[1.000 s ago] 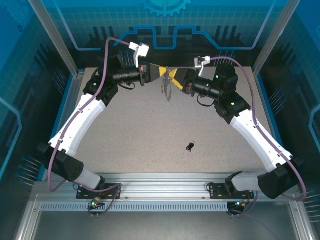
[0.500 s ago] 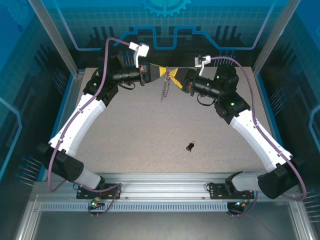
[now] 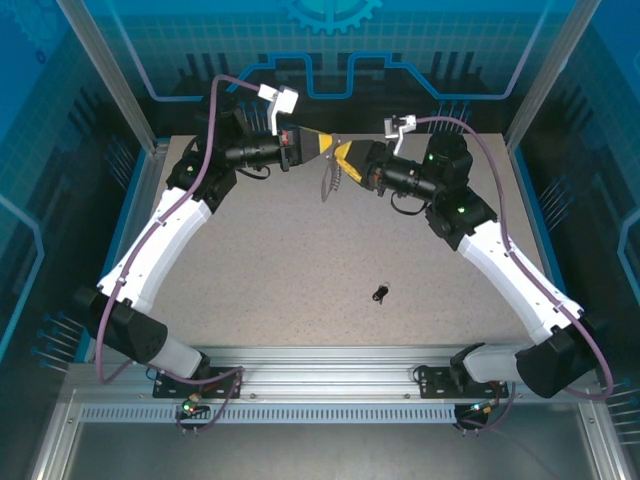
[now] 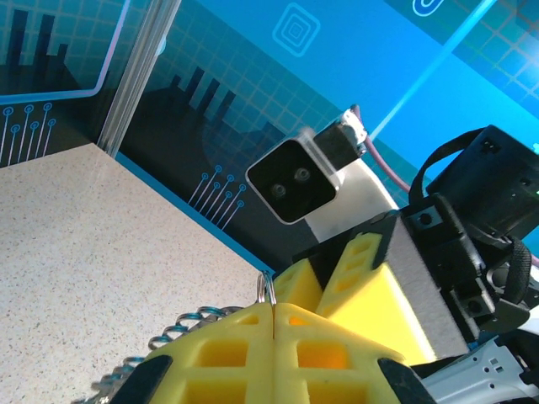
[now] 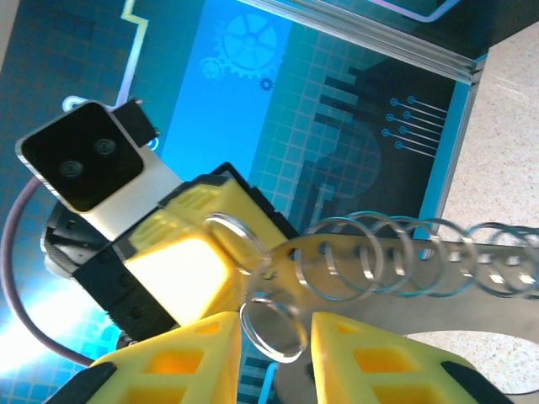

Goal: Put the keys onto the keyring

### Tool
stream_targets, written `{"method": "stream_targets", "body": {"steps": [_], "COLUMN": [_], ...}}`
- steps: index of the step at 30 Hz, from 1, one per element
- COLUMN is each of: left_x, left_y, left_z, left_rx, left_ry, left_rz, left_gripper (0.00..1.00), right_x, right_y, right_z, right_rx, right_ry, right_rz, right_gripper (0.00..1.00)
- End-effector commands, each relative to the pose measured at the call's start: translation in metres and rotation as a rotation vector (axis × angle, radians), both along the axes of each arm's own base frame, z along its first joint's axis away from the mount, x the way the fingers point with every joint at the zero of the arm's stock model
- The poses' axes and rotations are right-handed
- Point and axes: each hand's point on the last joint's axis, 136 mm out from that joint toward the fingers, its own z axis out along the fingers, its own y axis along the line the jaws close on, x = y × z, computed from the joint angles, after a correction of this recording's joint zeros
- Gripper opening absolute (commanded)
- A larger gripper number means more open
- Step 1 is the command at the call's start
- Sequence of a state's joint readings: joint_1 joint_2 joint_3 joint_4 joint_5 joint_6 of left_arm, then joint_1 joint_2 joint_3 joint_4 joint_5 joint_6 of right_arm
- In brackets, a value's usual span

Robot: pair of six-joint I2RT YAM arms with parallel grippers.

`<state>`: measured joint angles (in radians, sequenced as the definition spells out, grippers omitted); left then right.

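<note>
The left claw (image 3: 327, 148) was clamped shut on one end of the keyring (image 3: 326, 182), holding it above the far part of the table (image 3: 280, 260). The right claw (image 5: 274, 324) had its fingers apart around one silvery ring (image 5: 273, 330). The keys (image 3: 380, 293) lay on the table, well apart from both.

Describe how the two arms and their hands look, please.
The left arm and right arm have white shells between black joints. A purple cable runs along each. The left hand and right hand have yellow hollow-celled fingers. A white camera block sits on each wrist.
</note>
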<state>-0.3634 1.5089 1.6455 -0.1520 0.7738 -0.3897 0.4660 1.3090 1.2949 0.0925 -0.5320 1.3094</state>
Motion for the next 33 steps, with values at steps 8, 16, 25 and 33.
{"method": "stream_targets", "body": {"steps": [8,16,25,33], "left_x": [-0.004,-0.004,-0.005,-0.003], "left_y": [0.004,0.004,0.004,0.004], "left_z": [0.007,0.005,0.004,0.003], "left_rx": [-0.002,-0.002,-0.002,0.000], "left_ry": [-0.048,-0.040,-0.042,-0.041], "left_rz": [0.005,0.001,0.001,0.003], "left_gripper": [0.00,0.00,0.00,0.00], "right_x": [-0.014,-0.010,0.000,0.003], "right_y": [-0.013,-0.005,0.001,0.003], "right_z": [-0.010,-0.001,0.012,0.017], "right_rx": [-0.008,0.012,0.041,0.048], "right_ry": [0.015,-0.005,-0.031,-0.041], "right_rz": [-0.024,-0.009,-0.010,-0.005], "right_gripper": [0.29,0.41,0.41,0.37]}}
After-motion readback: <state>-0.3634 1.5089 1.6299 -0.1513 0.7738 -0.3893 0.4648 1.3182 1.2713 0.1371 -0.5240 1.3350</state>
